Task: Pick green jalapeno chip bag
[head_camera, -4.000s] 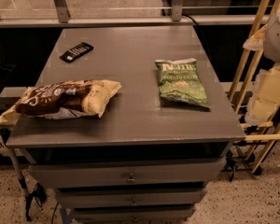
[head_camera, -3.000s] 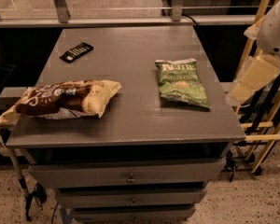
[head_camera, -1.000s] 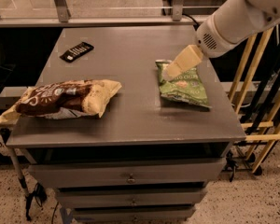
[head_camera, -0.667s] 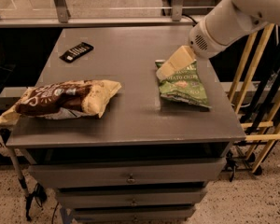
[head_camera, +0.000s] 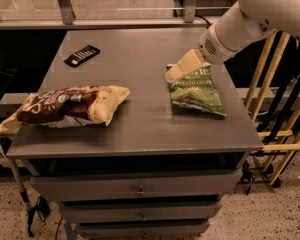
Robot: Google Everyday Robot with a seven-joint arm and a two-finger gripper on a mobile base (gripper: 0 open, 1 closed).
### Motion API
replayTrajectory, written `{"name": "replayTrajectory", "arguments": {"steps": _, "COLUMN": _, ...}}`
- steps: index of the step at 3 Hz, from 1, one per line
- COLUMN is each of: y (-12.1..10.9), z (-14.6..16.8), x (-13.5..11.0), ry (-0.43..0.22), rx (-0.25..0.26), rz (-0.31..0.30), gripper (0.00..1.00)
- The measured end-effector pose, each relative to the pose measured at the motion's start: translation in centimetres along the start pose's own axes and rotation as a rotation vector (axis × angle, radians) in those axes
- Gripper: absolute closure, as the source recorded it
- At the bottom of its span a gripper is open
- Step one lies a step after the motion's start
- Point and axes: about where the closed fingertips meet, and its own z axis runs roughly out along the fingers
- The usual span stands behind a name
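The green jalapeno chip bag (head_camera: 196,94) lies flat on the right part of the grey table (head_camera: 145,119), white lettering facing up. My gripper (head_camera: 174,74), cream coloured, reaches in from the upper right on a white arm (head_camera: 250,19) and sits over the bag's top left corner, covering part of the lettering. I cannot tell whether it touches the bag.
A larger brown-and-cream bag (head_camera: 70,105) lies on the table's left front. A black snack bar lies at the back left. Drawers (head_camera: 140,190) are below the tabletop. Wooden rails (head_camera: 280,134) stand to the right of the table.
The arm has swung in from the right side and moved left over the table; the gripper now sits over the green bag's top left corner. The bags and snack bar have not moved.
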Motion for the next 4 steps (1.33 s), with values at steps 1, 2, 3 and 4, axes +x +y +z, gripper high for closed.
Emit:
{"name": "replayTrajectory", "arguments": {"steps": 1, "y": -0.3, "z": 1.2, "x": 0.0, "ry": 0.011, "rx": -0.018, "rz": 0.022, "gripper": 0.00}}
{"name": "replayTrajectory", "arguments": {"steps": 2, "y": -0.4, "z": 2.0, "x": 0.0, "ry": 0.021, "rx": -0.031, "rz": 0.031, "gripper": 0.00}}
{"name": "replayTrajectory", "arguments": {"steps": 3, "y": -0.9, "z": 2.8, "x": 0.2, "ry": 0.033, "rx": -0.036, "rz": 0.032, "gripper": 0.00}}
{"name": "replayTrajectory", "arguments": {"steps": 4, "y": -1.3, "z": 4.1, "x": 0.8, "ry": 0.065, "rx": -0.041, "rz": 0.035, "gripper": 0.00}}
